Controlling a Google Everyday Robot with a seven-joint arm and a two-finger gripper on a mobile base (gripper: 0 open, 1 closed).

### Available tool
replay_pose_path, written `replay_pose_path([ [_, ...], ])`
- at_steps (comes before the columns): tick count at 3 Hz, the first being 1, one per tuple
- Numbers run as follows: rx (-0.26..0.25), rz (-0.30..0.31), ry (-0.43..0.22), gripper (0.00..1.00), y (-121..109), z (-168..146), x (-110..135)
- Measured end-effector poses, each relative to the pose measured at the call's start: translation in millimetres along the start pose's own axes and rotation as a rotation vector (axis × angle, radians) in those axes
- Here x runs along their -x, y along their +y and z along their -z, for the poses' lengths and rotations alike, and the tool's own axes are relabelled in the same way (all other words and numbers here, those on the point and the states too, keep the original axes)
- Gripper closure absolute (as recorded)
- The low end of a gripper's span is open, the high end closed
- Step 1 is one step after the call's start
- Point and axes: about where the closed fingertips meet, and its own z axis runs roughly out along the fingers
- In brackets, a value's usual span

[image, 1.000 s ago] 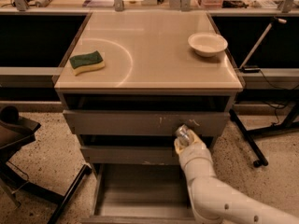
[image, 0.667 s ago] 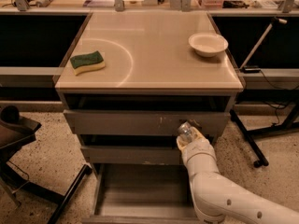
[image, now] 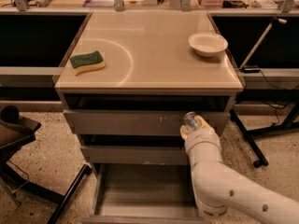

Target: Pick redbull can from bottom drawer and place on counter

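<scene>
Since the earlier frames, gripper (image: 192, 124) and load have risen and shifted slightly toward 1 o'clock, from the lower edge of the top drawer front (image: 121, 122) to its upper half.

Gripper: at 5 o'clock from the counter's centre, below the front edge, on a white arm (image: 216, 183) entering from the 5 o'clock corner. Its cream fingers (image: 200, 123) are clamped on the redbull can (image: 189, 119), which is tilted with its silver end toward 11 o'clock.

Bottom drawer (image: 140, 195): pulled out at 6 o'clock, flat grey floor showing, the arm crossing its right side. Middle drawer front (image: 131, 154): sits between it and the top one.

Counter (image: 154, 36): carries a green sponge (image: 87, 62) at 9 o'clock and a pale bowl (image: 208, 44) at 2 o'clock, well apart. The can is not on the counter.
</scene>
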Motion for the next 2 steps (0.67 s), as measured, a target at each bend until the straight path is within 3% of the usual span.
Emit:
replay_pose_path([
  [1,-0.16,0.044,0.028,1.0,-92.0,27.3,70.6],
  [2,-0.329,0.122,0.027,1.0,-172.8,65.6,168.5],
])
